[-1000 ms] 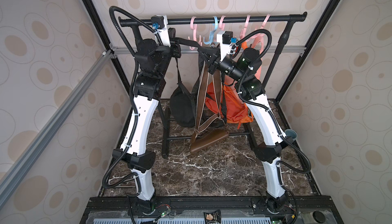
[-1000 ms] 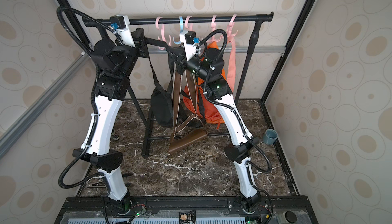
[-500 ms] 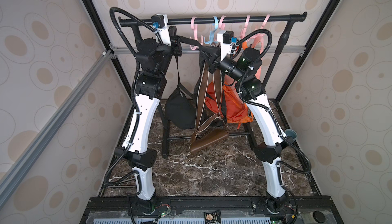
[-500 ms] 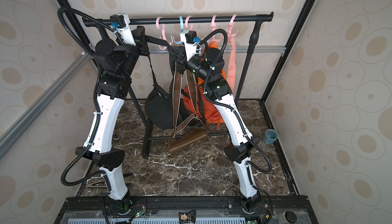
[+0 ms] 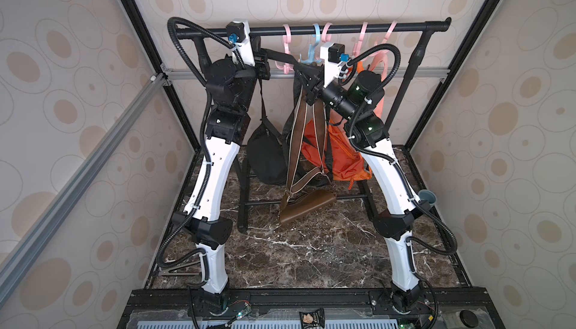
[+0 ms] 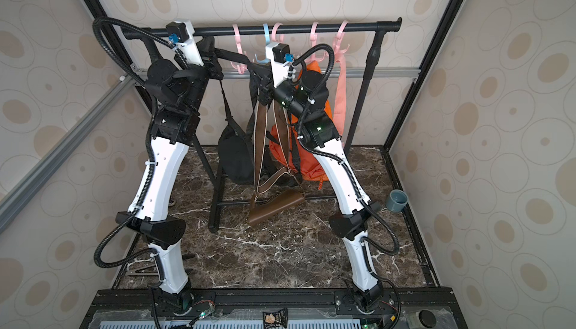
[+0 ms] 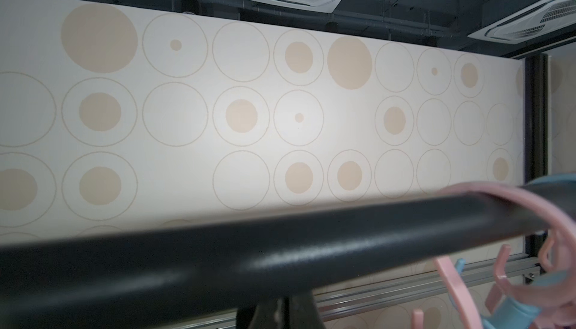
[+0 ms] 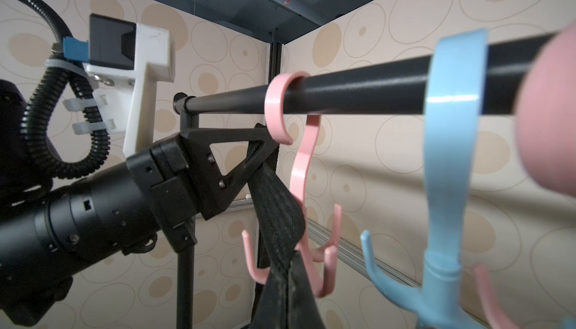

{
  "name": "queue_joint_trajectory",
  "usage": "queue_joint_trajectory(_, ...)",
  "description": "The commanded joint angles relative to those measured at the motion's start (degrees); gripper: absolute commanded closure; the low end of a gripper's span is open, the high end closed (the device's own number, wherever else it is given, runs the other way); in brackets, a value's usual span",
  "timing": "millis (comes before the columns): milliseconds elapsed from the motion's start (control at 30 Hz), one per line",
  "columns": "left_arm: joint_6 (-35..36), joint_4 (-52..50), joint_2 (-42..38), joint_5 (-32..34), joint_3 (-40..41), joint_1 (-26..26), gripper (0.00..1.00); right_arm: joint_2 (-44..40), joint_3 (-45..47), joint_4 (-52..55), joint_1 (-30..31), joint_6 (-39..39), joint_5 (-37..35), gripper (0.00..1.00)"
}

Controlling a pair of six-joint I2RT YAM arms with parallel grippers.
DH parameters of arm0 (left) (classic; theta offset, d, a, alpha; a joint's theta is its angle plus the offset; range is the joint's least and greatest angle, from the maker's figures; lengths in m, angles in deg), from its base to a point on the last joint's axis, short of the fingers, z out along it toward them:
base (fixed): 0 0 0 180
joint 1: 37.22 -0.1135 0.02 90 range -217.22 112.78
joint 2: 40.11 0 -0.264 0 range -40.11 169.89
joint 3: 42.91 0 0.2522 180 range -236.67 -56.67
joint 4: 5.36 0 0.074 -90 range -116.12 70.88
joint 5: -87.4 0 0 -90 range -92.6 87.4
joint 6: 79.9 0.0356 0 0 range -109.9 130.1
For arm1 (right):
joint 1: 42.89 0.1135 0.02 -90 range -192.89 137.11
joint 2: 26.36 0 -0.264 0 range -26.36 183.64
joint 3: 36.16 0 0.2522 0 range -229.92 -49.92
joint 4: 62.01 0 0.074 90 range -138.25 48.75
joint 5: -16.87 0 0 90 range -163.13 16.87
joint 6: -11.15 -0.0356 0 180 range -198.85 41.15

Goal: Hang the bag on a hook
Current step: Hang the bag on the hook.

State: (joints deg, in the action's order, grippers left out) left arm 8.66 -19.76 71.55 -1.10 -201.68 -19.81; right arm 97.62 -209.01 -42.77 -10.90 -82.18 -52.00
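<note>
A black bag [image 5: 268,156] [image 6: 237,156] hangs below the rail by its black strap [image 5: 280,60] [image 8: 277,209]. Just under the black rail [image 5: 343,28] [image 7: 218,259], my left gripper [image 5: 264,59] [image 6: 218,57] [image 8: 265,143] is shut on one part of the strap. My right gripper [image 5: 304,73] [image 6: 258,73] [image 8: 285,276] is shut on the strap farther along. Between them the strap stretches taut past the prongs of the leftmost pink hook [image 5: 286,47] [image 8: 300,162]. Whether it rests on a prong I cannot tell. In the left wrist view my jaws [image 7: 286,312] sit pressed together under the rail.
A blue hook [image 5: 313,47] [image 8: 448,156] and more pink hooks [image 5: 363,36] hang on the rail. A brown bag [image 5: 307,206] and an orange bag [image 5: 336,153] hang from it too. A grey cup [image 5: 427,198] sits at the right edge of the marble floor [image 5: 311,249].
My left arm has straightened and risen slightly toward the rail, and the black bag swung a little beneath it. The right arm has stayed put.
</note>
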Motion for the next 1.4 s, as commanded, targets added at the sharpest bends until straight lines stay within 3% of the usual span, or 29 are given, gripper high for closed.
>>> queue_joint_trajectory(0, 5.8, 5.2, 1.1, 14.3, 0.3, -3.7, 1.00, -4.6, -1.7, -5.3, -2.5, 1.6, -6.5, 1.00)
queue_joint_trajectory(433, 6.2, 0.0, 1.0, 16.5, 2.4, -1.9, 1.00, -5.9, 2.6, -4.0, -3.1, -0.7, -4.7, 1.00)
queue_joint_trajectory(600, 3.6, -0.3, -2.6, 14.1, 9.8, -1.1, 1.00, -6.9, 4.6, -3.2, -3.0, -3.3, -1.7, 1.00)
queue_joint_trajectory(633, 3.6, 0.1, -3.6, 14.1, 11.8, -0.9, 0.97, -6.9, 4.6, -2.6, -2.9, -3.5, -1.5, 0.97)
queue_joint_trajectory(700, 2.9, 1.5, -6.5, 14.1, 16.8, -0.4, 0.73, -7.3, 5.4, -1.7, -2.9, -4.8, -1.4, 0.88)
queue_joint_trajectory(733, 2.4, 2.4, -8.0, 13.9, 19.4, -0.3, 0.67, -7.6, 6.1, -1.5, -2.9, -5.4, -1.1, 0.84)
queue_joint_trajectory(1000, -1.3, 6.5, -18.5, 10.9, 36.9, -0.1, 0.27, -12.3, 13.1, 0.0, -1.9, -7.2, -0.5, 0.61)
queue_joint_trajectory(1167, -3.2, 7.7, -24.3, 7.0, 44.5, -0.1, 0.13, -14.7, 15.5, 1.4, -1.8, -7.7, -0.2, 0.53)
queue_joint_trajectory(1300, -4.4, 8.1, -29.0, 4.8, 50.0, 0.3, 0.00, -16.1, 16.2, 4.3, -0.7, -7.0, 4.0, 0.47)
queue_joint_trajectory(1367, -4.1, 8.1, -31.7, 5.9, 52.8, 0.9, 0.00, -17.3, 17.3, 5.6, 0.3, -6.0, 4.1, 0.44)
